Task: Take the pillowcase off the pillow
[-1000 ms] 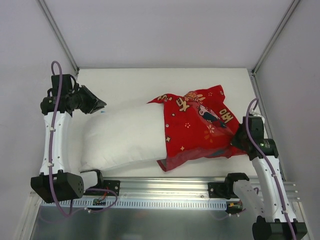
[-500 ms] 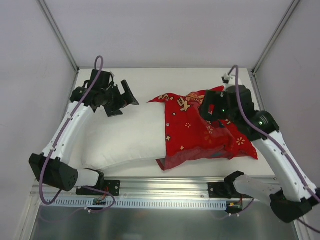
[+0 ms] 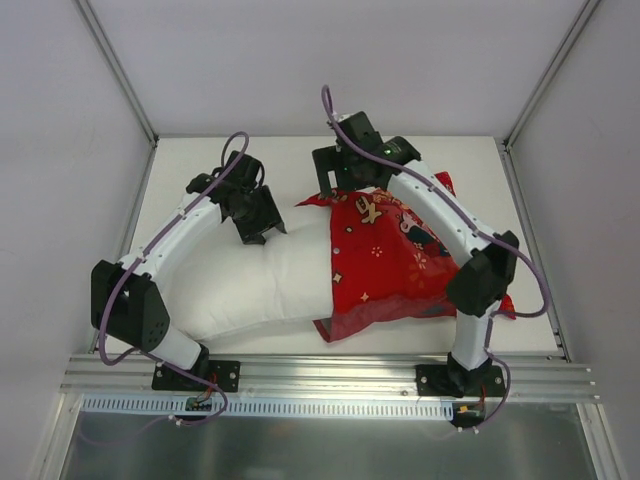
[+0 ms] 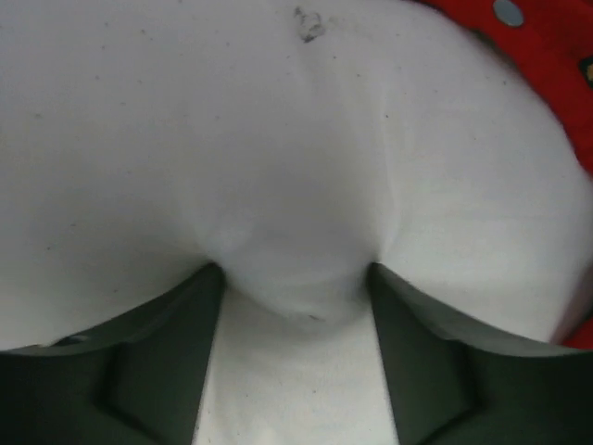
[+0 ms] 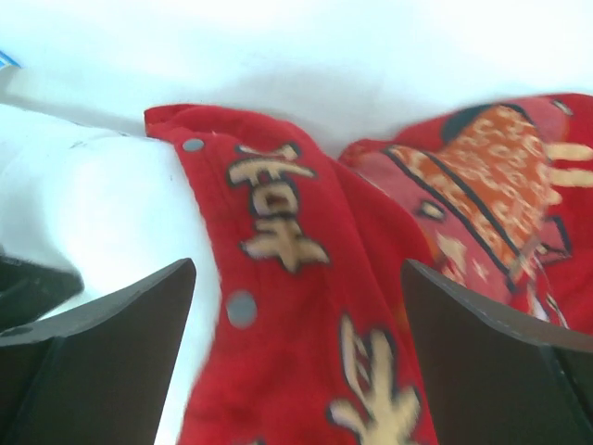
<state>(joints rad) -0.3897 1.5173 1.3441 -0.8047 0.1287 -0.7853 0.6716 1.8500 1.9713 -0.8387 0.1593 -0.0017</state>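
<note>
Near the middle of the tabletop (image 3: 270, 160), the left gripper (image 4: 295, 278) presses its parted fingers into the pillow (image 3: 250, 275). The right gripper (image 5: 296, 266) hangs wide open over the pillowcase (image 3: 395, 262), which covers the pillow's right half.

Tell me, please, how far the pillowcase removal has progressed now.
Done: about half of the pillow lies bare; the pillowcase covers the other half. In hand: the left gripper presses into the bare pillow, and the open right gripper hovers over the pillowcase's open edge. Remaining: grip that edge and pull the cover off.

The white pillow (image 3: 250, 275) lies flat, its right end inside the rumpled red printed pillowcase (image 3: 390, 270).
</note>
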